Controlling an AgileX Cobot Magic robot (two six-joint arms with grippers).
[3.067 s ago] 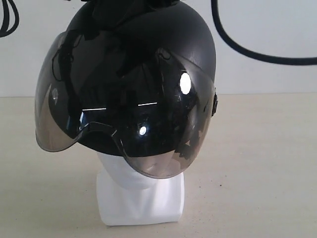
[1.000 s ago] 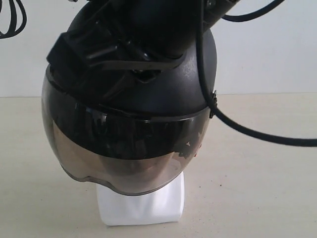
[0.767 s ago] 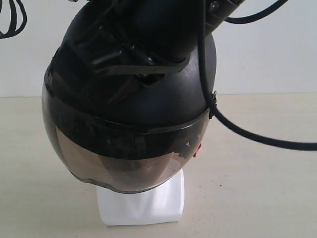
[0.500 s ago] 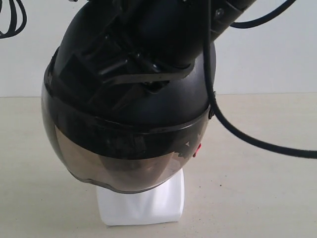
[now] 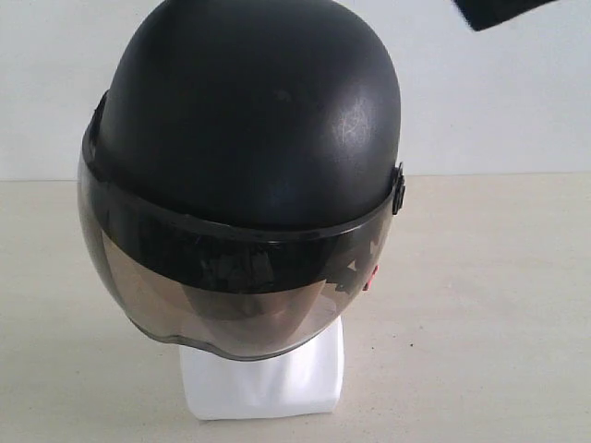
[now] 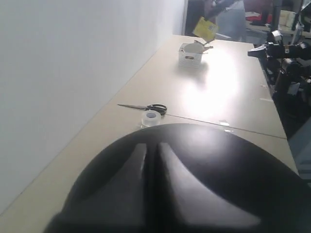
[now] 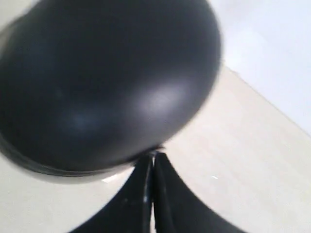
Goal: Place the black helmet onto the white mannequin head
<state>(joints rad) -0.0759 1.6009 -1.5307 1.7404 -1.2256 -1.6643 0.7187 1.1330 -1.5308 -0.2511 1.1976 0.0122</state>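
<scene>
— What sort of room am I steering in?

— A lab or workshop, I'd say. On my screen one long beige bench [image 6: 228,97] runs along a bare white wall [image 6: 73,73]. Scissors [image 6: 146,107], a roll of clear tape [image 6: 151,118] and a small white basket [image 6: 190,55] lie loose on it (something yellow sticks out of the basket).

— Not an office?

— I doubt it. Black machine hardware [image 6: 286,63] stands beside the bench, and I see more clutter at the far end, too blurred to name.

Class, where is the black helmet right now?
In the exterior view, the black helmet sits centre-left on the white mannequin head, covering all but its neck and base.
</scene>
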